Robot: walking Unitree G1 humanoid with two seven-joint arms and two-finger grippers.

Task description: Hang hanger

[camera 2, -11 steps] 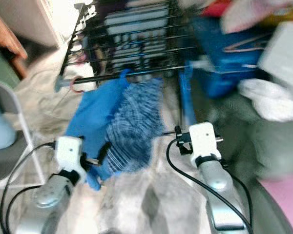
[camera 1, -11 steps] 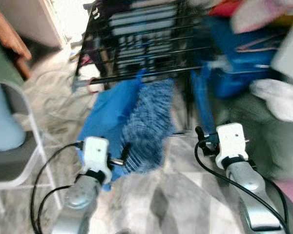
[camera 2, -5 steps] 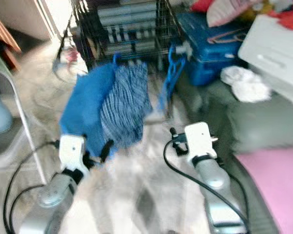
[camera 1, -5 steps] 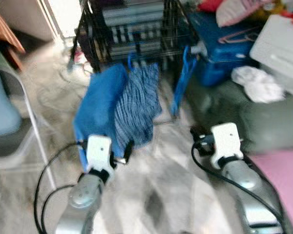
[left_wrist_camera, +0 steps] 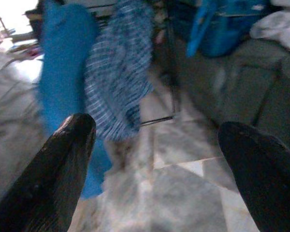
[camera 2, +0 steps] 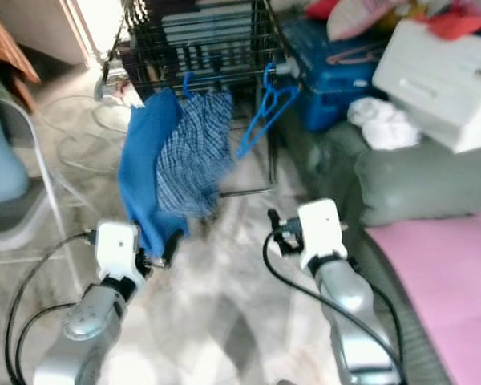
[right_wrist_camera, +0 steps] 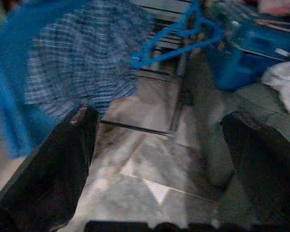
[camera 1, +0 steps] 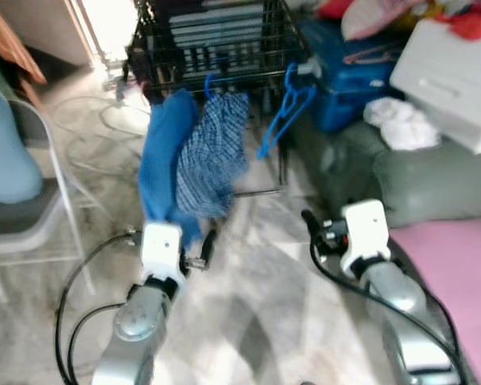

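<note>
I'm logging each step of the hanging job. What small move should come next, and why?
Probably step back: the empty blue hanger hangs on the black wire rack beside the garments, and both the left gripper and right gripper are open, holding nothing.

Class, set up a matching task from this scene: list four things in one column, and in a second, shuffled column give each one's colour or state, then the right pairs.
Things:
1. empty plastic hanger
2. checked shirt
3. wire rack
4. left gripper

Descriptions:
A. black
B. open, holding nothing
C. blue, hooked on the rack's edge, bare
D. blue-and-white, hanging beside a plain blue cloth

Pairs: 1-C, 2-D, 3-A, 4-B
</note>
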